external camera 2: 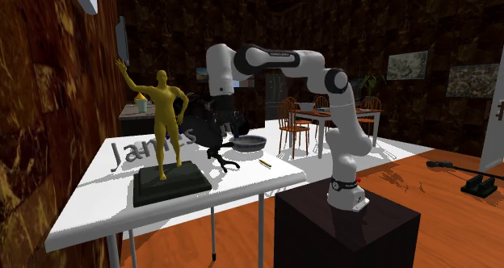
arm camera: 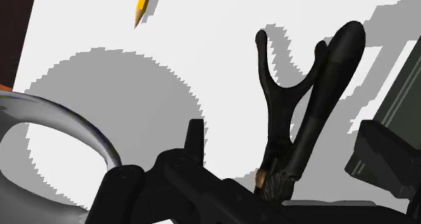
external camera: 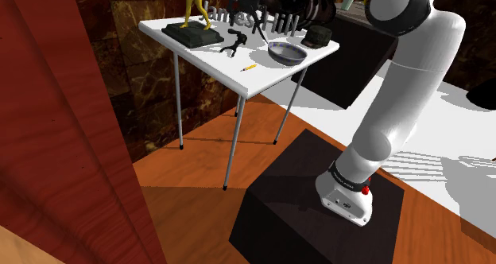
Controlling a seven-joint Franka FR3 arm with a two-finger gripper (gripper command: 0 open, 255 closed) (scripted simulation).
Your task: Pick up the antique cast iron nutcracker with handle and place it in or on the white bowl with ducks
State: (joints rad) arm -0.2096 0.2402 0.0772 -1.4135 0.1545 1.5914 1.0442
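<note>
End effector hovering just above black nutcracker lying on white worktop; cannot tell whether open or closed. Grey bowl, yellow pencil sitting nearby.

I see a white folding table on thin grey metal legs, standing on a reddish wooden floor. On it a yellow human figurine stands upright, one arm raised, on a dark square plinth. Raised grey letters stand just behind it. A short yellow pencil lies flat on the bare top, apart from the plinth. Farther back I make out wooden dining chairs.
</note>
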